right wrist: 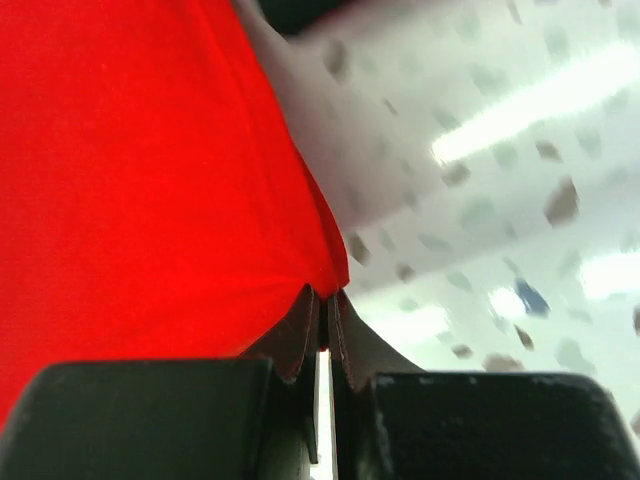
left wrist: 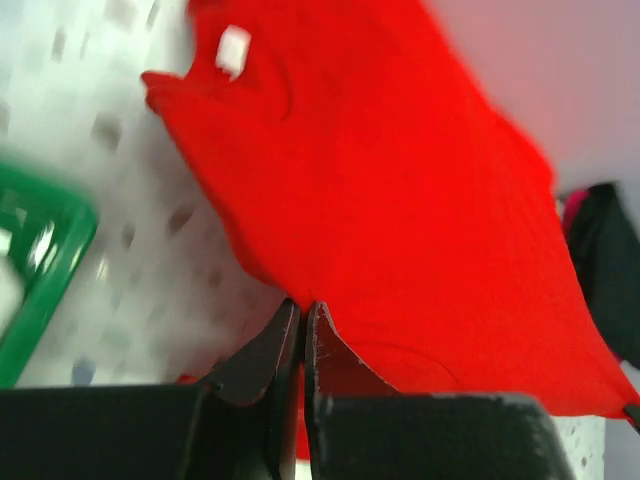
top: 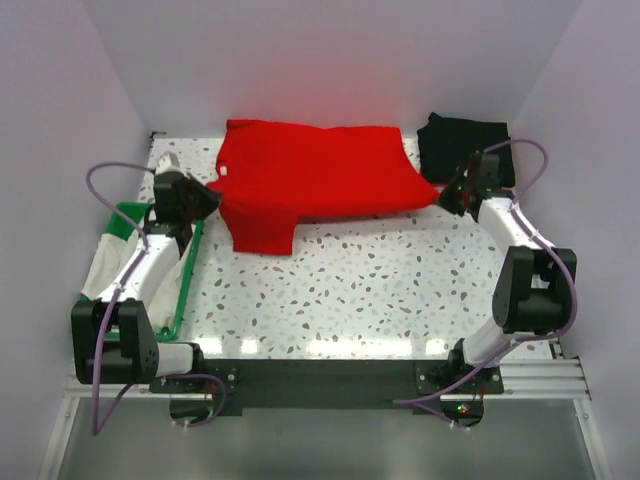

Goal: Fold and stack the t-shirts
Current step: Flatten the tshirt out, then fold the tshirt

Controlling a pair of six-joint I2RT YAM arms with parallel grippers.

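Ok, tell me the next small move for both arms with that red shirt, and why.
Probably draw both arms in step toward the near side, holding tension, and lower the red t-shirt flat onto the table. The left gripper and right gripper each pinch an opposite edge, jaws shut, with the cloth stretched between them at the far side.

The shirt (top: 315,175) is plain red, the folded shirts (top: 455,140) black and pink. The tabletop (top: 350,290) is white with dark speckles, the basket (top: 186,285) green.

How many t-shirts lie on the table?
3: the red t-shirt spread across the far middle, and a black and a pink folded t-shirt in the far right corner; others may lie hidden under them.
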